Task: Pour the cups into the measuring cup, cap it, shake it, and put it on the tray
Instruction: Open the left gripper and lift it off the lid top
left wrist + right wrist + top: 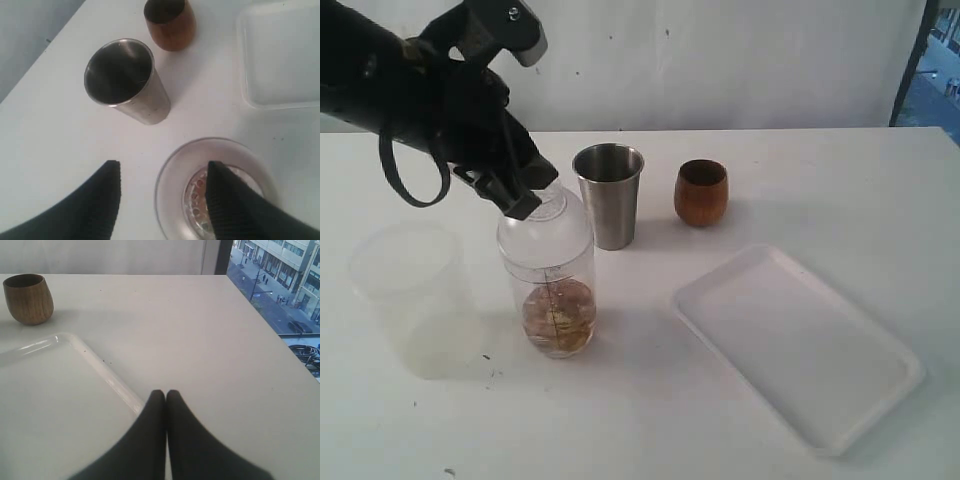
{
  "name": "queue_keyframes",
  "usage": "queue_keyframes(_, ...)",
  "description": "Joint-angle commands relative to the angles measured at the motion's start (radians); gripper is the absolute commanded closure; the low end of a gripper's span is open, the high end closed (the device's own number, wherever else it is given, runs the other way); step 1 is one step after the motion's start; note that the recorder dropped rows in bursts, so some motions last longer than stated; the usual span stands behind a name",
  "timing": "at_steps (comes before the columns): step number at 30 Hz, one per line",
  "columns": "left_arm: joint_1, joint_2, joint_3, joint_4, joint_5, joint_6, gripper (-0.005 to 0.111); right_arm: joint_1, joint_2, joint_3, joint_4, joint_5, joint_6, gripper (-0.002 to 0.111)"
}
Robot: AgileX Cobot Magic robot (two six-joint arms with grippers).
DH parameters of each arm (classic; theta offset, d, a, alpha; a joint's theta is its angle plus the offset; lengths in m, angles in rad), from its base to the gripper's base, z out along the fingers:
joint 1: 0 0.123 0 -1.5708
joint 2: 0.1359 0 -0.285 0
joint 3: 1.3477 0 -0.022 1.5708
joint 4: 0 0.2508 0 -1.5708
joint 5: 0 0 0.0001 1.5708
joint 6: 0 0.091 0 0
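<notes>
End effector [164, 163] wide open over cap [175, 196]

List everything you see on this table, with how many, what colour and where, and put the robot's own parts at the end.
measuring cup: one, clear, brownish contents at the bottom, left of centre
cap: one, clear dome, sitting on the measuring cup
steel tumbler: one, brushed silver, upright just behind the measuring cup
wooden cup: one, brown, upright to the right of the steel tumbler
frosted plastic cup: one, translucent, left of the measuring cup
tray: one, white, front right
table: one, white, under everything
left gripper: one, black, open, above the cap
right gripper: one, black, shut, short of the tray
</notes>
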Motion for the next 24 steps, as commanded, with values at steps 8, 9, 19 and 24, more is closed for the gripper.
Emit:
queue_keyframes(8, -0.003, -0.010, 0.003, -0.004, -0.016, 0.002, 0.056, -0.008, -0.005, 0.005, -0.004, -0.003, 0.004, 0.108)
queue_keyframes(9, -0.003, -0.010, 0.003, -0.004, -0.018, 0.002, 0.056, -0.008, -0.005, 0.005, -0.004, -0.003, 0.004, 0.108)
queue_keyframes(19, -0.003, -0.058, 0.003, -0.006, -0.038, 0.002, 0.056, -0.008, -0.005, 0.005, -0.004, -0.003, 0.004, 0.108)
queue_keyframes(24, -0.003, -0.090, 0.004, -0.006, -0.061, 0.002, 0.056, -0.008, -0.005, 0.005, -0.004, -0.003, 0.004, 0.108)
